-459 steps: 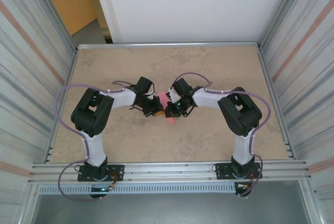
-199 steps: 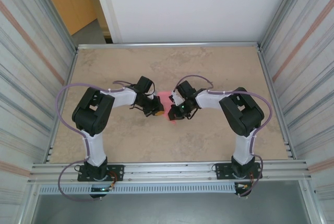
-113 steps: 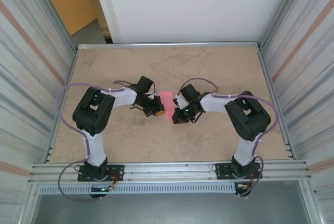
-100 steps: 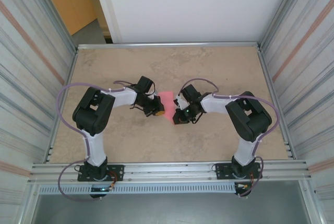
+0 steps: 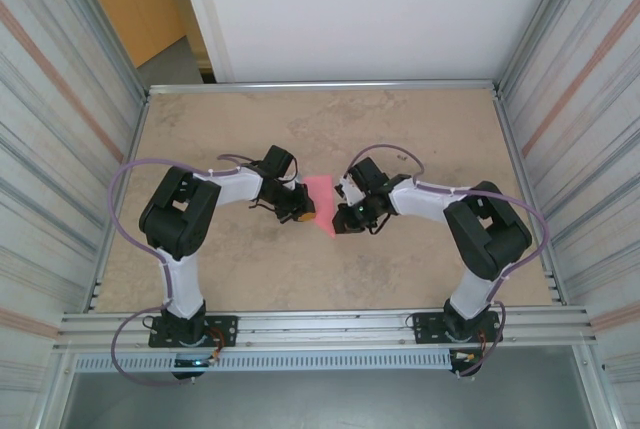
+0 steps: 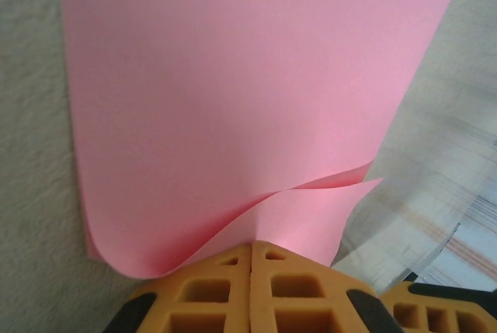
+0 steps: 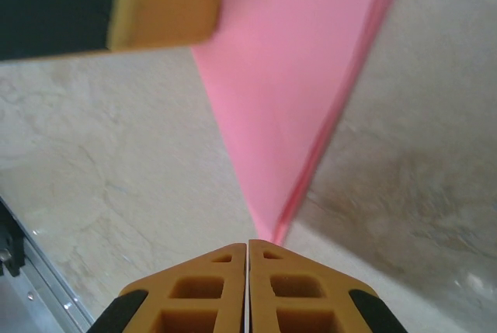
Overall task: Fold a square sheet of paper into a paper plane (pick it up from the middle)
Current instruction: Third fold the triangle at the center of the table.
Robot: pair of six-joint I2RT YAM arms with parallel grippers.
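The square sheet of paper (image 5: 320, 192) is pink, folded into a pointed, layered shape, and sits mid-table between the two grippers. My left gripper (image 5: 304, 213) is shut on its edge. In the left wrist view the two layers of the paper (image 6: 233, 100) curl up out of the closed tips of the left gripper (image 6: 252, 246). My right gripper (image 5: 340, 222) is slightly open. In the right wrist view the paper (image 7: 287, 100) narrows to a point that ends right at the tips of the right gripper (image 7: 248, 242), slightly to their right; none of it shows between them.
The beige stone-patterned table (image 5: 400, 129) has a metal rail (image 5: 320, 324) along the near edge and corrugated walls on both sides. A yellow finger of the left gripper (image 7: 155, 7) hangs at the upper left of the right wrist view.
The right gripper has slid right and toward the near side, away from the left gripper, and its elbow has swung outward. More of the pink paper shows between them. The left arm stayed put.
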